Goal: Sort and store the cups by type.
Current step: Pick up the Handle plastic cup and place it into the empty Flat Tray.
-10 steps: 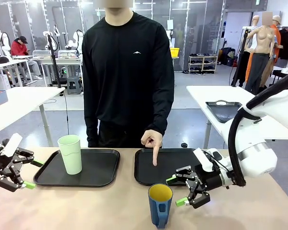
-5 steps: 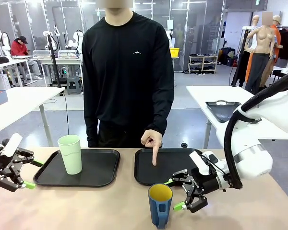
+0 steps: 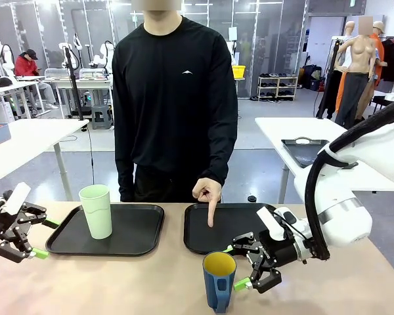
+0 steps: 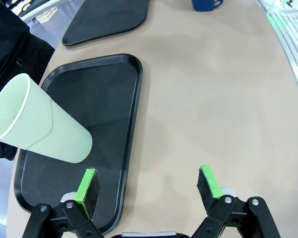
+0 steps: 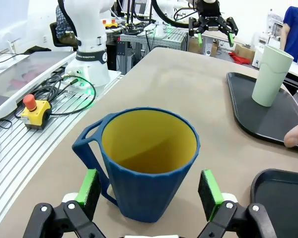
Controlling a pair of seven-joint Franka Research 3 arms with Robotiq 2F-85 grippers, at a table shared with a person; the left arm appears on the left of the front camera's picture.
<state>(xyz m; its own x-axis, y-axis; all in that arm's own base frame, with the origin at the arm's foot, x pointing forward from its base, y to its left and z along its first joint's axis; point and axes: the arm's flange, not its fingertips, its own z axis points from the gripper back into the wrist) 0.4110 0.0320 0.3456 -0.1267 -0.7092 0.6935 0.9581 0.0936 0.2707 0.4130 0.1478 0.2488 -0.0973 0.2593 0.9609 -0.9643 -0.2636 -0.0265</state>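
Observation:
The pale mint-green tumbler [image 3: 96, 210] stands upright on the left black tray [image 3: 141, 239]. The dark blue mug [image 3: 218, 281] with a yellow inside stands on the bare table near the front edge. My right gripper [image 3: 236, 266] is open just right of the mug; in the right wrist view its fingers flank the mug [image 5: 148, 153] on both sides without touching. My left gripper [image 3: 44, 238] is open at the table's left end, left of the tray, with nothing between its fingers. From the left wrist the tumbler [image 4: 39, 129] lies ahead to the left of that gripper [image 4: 148, 186].
A person stands at the far side, one hand [image 3: 209, 194] pointing a finger down into the right black tray [image 3: 240, 223]. An emergency-stop box [image 5: 35, 111] and cables sit beside the table. Bare tabletop lies between the two trays and the front edge.
My right gripper has moved left and slightly down, closing in on the blue mug. The left arm, the tumbler and the person's hand have stayed still.

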